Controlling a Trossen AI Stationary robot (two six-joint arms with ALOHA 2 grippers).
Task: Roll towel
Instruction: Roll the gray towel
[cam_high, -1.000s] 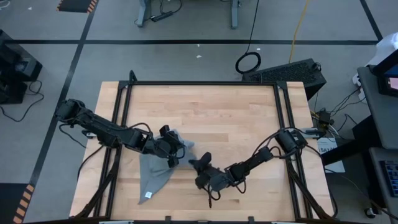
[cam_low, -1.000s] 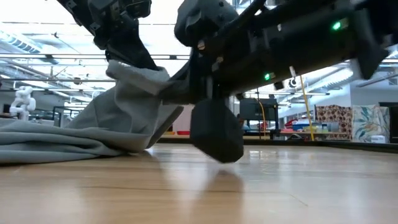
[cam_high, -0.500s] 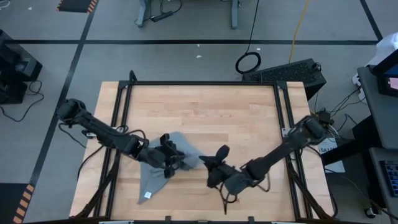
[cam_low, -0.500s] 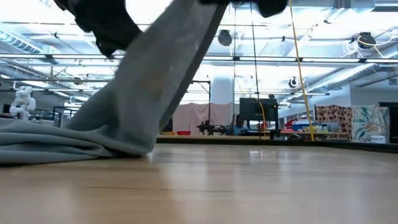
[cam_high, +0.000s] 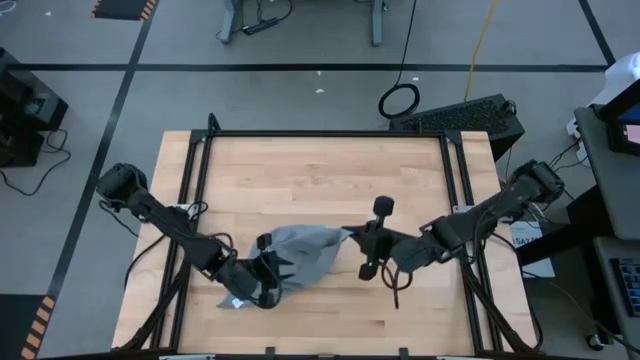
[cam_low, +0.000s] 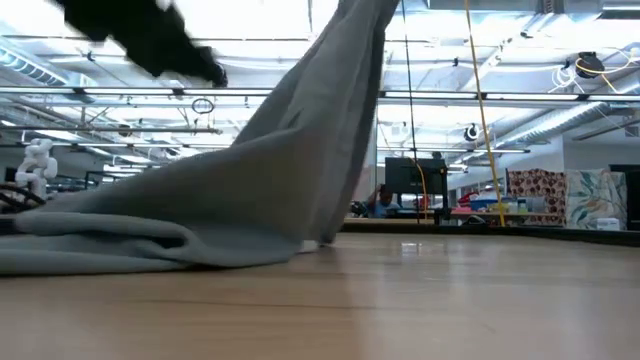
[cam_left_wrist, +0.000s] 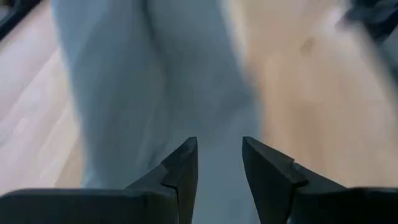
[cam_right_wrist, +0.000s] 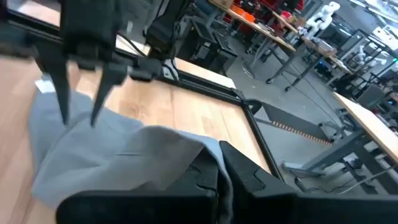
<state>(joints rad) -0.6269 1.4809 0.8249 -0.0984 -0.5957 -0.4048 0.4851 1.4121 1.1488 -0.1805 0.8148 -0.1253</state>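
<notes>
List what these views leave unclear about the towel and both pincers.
- Towel's left end: high view, left pincer covers part of it.
- Right pincer grip: low view, cut off by the top edge.
- Left pincer in low view: only a dark blur.

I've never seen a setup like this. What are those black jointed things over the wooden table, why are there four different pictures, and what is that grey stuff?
Those are two robot arms, each ending in a two-finger gripper. One picture looks straight down on the wooden table, one looks level across its top, and two come from cameras on the arms' wrists. The grey stuff is a towel, which the robot should roll. The right gripper is shut on one edge of it and lifts it, so in the level view the cloth rises like a tent. The left gripper hangs over the towel's other end with its fingers apart, holding nothing.
</notes>
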